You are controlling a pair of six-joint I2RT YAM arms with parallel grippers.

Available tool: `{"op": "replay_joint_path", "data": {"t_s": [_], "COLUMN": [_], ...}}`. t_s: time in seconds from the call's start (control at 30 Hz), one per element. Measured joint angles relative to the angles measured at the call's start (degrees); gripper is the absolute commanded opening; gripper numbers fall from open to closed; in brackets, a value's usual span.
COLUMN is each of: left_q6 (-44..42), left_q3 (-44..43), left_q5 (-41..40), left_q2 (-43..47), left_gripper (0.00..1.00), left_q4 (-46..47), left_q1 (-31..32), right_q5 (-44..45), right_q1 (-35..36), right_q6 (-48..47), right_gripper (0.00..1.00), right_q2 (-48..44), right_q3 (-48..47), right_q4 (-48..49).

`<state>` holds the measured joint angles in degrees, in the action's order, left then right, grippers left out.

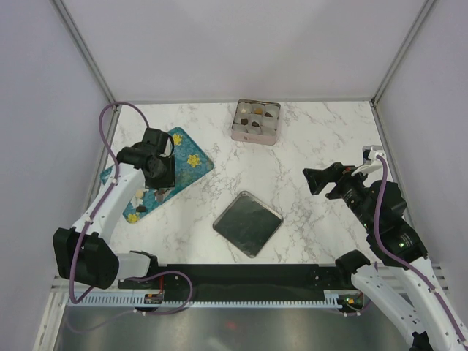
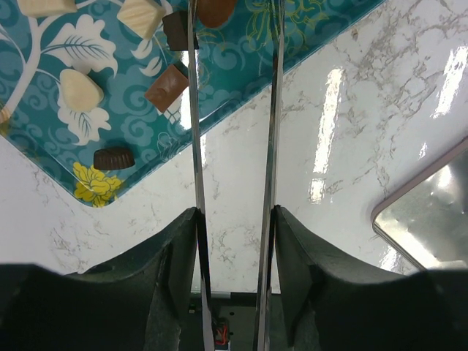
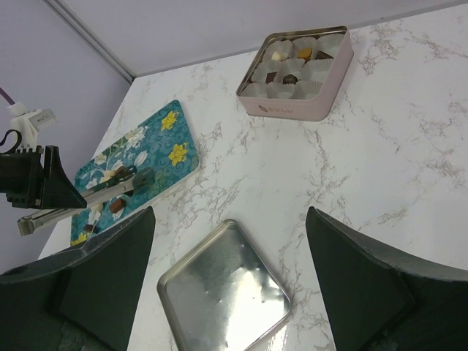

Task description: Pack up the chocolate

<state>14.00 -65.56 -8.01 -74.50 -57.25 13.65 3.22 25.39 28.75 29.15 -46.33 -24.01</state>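
From above, the left gripper (image 1: pixel 162 181) hangs over a teal floral tray (image 1: pixel 191 161) on the left side of the marble counter (image 1: pixel 314 139). Loose chocolate (image 1: pixel 140 194) lies on the tray. A pink square tin (image 1: pixel 256 136) stands at the far middle with a few pieces inside. Its tin lid (image 1: pixel 248 223) lies flat nearer the arms. The right gripper (image 1: pixel 314 180) hovers over the right side with its jaws released and nothing in them.

The left wrist view shows the jaws clenched on metal tongs (image 2: pixel 196 146), whose blades reach out over the tray's edge. A reddish-brown piece (image 2: pixel 214 9) sits between the blade tips at the top edge of the view; I cannot tell whether it is pinched. White, milk and dark pieces lie on the tray to the left of the blades.

The right wrist view shows the tin's paper cups (image 3: pixel 267 89), about half bare, with chocolate in the others toward the back. The lid is just below, and the tongs are over the tray at the left.
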Motion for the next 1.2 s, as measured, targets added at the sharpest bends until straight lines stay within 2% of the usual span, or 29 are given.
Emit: {"op": "replay_joint_path", "data": {"t_s": [0.2,0.43,0.93,1.2], "left_q6": [-0.22,-0.33,-0.31,-0.31], "left_q3": [0.04,0.04,0.42,0.39], "left_q5": [1.53,3.69,0.85,2.08], "left_q2": [-0.24,-0.9,-1.53,-1.53], "left_gripper": [0.46,0.46,0.46,0.38], "left_q4": [-0.11,-0.11,-1.49,-1.7], "left_q1": [-0.07,-0.07,-0.07,-0.07], "right_q5": [0.0,0.0,-0.02,-0.02], "right_q1": [0.0,0.0,0.0,0.0], "right_q6": [0.0,0.02,0.22,0.61], "right_gripper": [0.93,0.93,0.93,0.93], "right_q2": [0.11,0.17,0.17,0.07], "right_q3": [0.0,0.0,0.0,0.0], "right_q4": [0.0,0.0,0.02,0.0]}}
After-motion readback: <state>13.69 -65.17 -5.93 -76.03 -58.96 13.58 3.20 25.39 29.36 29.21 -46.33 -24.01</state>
